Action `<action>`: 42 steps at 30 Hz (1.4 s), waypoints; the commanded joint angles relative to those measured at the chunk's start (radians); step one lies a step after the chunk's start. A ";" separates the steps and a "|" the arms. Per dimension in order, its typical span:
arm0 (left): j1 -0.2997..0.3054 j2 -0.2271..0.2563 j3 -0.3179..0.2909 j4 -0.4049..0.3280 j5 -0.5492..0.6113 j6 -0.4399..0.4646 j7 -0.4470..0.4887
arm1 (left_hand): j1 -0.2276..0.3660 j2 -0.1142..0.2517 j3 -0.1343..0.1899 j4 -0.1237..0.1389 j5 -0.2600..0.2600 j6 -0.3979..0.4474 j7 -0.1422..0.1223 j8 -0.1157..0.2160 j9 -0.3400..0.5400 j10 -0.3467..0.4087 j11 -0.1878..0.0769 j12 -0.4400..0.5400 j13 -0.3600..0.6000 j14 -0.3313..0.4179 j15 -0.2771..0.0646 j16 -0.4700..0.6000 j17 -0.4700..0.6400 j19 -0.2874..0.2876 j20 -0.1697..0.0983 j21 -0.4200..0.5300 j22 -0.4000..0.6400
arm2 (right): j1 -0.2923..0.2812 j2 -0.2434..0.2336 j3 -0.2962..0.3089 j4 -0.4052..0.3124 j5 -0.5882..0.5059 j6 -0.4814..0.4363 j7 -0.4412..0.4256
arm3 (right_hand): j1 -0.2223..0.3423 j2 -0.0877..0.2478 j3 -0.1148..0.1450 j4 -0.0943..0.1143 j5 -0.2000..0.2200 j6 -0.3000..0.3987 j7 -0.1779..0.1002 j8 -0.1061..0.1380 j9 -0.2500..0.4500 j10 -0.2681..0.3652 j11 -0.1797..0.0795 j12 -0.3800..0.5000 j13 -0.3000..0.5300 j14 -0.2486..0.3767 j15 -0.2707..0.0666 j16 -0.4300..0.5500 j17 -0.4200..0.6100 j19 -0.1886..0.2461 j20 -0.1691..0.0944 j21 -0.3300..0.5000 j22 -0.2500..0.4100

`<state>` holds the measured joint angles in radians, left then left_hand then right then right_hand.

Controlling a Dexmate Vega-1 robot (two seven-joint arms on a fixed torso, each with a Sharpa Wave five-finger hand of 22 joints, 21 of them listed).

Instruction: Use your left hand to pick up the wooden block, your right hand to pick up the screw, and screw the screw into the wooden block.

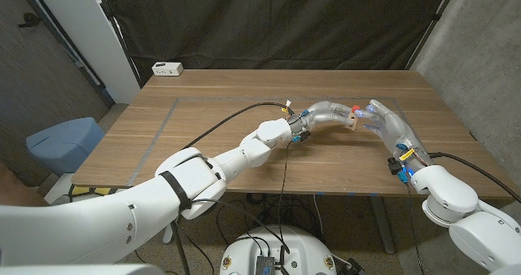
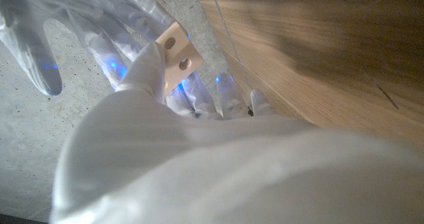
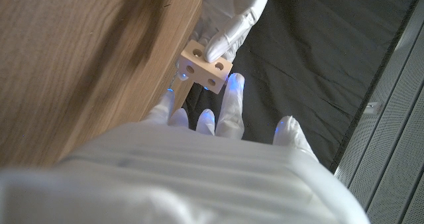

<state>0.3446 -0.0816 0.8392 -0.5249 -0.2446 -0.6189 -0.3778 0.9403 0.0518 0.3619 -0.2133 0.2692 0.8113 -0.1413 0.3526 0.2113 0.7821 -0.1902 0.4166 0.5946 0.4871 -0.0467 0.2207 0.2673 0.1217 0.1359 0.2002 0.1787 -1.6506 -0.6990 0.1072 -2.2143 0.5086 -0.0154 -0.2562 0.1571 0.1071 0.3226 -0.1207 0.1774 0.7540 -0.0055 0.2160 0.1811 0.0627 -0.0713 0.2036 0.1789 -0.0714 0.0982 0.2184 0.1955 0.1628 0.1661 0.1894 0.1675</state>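
Left hand grips the wooden block, held above the bench at about 3 o'clock from bench centre. Right hand meets the block from 3 o'clock, fingers at its holed face; whether they pinch the screw, a red-topped bit at the block's top, cannot be told. Probably the threading step: the left should keep the block steady, the right should stay square to the hole and turn gently.

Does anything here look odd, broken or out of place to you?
Nothing looks damaged or spilled. The left hand holds the wooden block up above the table, and the right hand meets it there. A white box sits at the far corner.
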 commanded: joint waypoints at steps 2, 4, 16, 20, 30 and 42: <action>0.007 0.014 -0.002 -0.026 0.001 0.003 -0.001 | -0.072 0.081 0.071 0.061 0.004 0.075 0.021 0.023 0.005 0.012 -0.001 0.028 0.005 0.009 -0.060 0.002 0.001 0.006 0.002 0.005 0.004 | -0.022 0.016 0.019 -0.019 -0.016 -0.010 -0.028 | 0.005 0.008 0.010 -0.001 0.002 0.010 -0.001 -0.005 0.001 0.010 0.002 0.003 0.003 0.007 0.008 0.003 0.002 0.011 0.002 0.007 0.003; 0.009 0.017 -0.001 -0.031 0.002 0.004 0.000 | -0.072 0.081 0.070 0.062 0.004 0.076 0.021 0.023 0.005 0.011 0.000 0.027 0.005 0.008 -0.061 0.002 0.002 0.007 0.001 0.006 0.004 | -0.024 0.020 0.021 -0.020 -0.020 -0.010 -0.033 | 0.006 0.008 0.010 -0.001 0.002 0.010 -0.001 -0.006 0.001 0.011 0.003 0.003 0.003 0.009 0.010 0.003 0.002 0.011 0.002 0.007 0.003; 0.024 0.035 0.000 -0.074 0.003 0.021 0.004 | -0.071 0.081 0.071 0.060 0.004 0.078 0.019 0.024 0.005 0.009 0.001 0.027 0.006 0.007 -0.061 0.002 0.002 0.007 0.001 0.006 0.004 | -0.018 0.045 0.017 -0.013 -0.036 -0.008 -0.055 | 0.008 0.002 0.010 -0.004 0.002 -0.038 -0.006 -0.031 0.001 -0.013 0.024 -0.011 0.004 0.007 0.014 -0.001 0.001 0.016 0.004 0.006 0.003; 0.024 0.034 0.001 -0.072 0.004 0.020 0.006 | -0.071 0.080 0.071 0.060 0.004 0.079 0.019 0.024 0.005 0.008 0.000 0.027 0.006 0.008 -0.060 0.002 0.001 0.007 0.001 0.006 0.004 | -0.010 0.046 0.014 -0.007 -0.038 -0.005 -0.053 | 0.008 -0.001 0.009 -0.005 0.001 -0.064 -0.012 -0.039 0.002 -0.027 0.030 -0.016 0.004 0.002 0.016 -0.004 0.002 0.016 0.005 0.005 0.003; 0.019 0.026 0.004 -0.059 0.006 0.019 0.007 | -0.071 0.080 0.070 0.060 0.003 0.076 0.018 0.023 0.005 0.008 0.001 0.027 0.006 0.007 -0.061 0.003 0.003 0.007 0.001 0.005 0.004 | 0.006 0.037 0.013 0.008 -0.031 -0.003 -0.033 | 0.006 -0.005 0.008 -0.005 0.001 -0.129 -0.027 -0.050 0.002 -0.060 0.030 -0.024 0.004 -0.014 0.017 -0.012 0.003 0.011 0.010 0.001 0.003; 0.008 0.011 0.007 -0.032 0.008 0.015 0.004 | -0.070 0.080 0.071 0.059 0.003 0.076 0.017 0.023 0.005 0.010 0.002 0.028 0.005 0.008 -0.060 0.003 0.003 0.007 0.002 0.006 0.004 | 0.021 0.022 0.009 0.027 -0.017 0.009 -0.003 | -0.013 -0.014 -0.002 0.003 0.002 -0.217 -0.069 -0.050 0.001 -0.119 0.052 -0.028 0.005 -0.055 0.025 -0.022 0.007 -0.015 0.019 -0.005 0.004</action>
<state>0.3652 -0.0541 0.8421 -0.5869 -0.2390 -0.6008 -0.3714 0.9401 0.0516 0.3646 -0.2160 0.2669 0.8113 -0.1413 0.3526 0.2113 0.7799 -0.1884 0.4166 0.5946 0.4871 -0.0467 0.2207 0.2670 0.1216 0.1359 0.2002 0.1787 -1.6412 -0.6663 0.1192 -2.2023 0.4758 -0.0210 -0.2917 0.1475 0.0975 0.3220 -0.1201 0.1774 0.5431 -0.0726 0.1656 0.1808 -0.0416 -0.0213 0.1807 0.1789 -0.1136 0.1217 0.1990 0.1980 0.1590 0.1806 0.1844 0.1677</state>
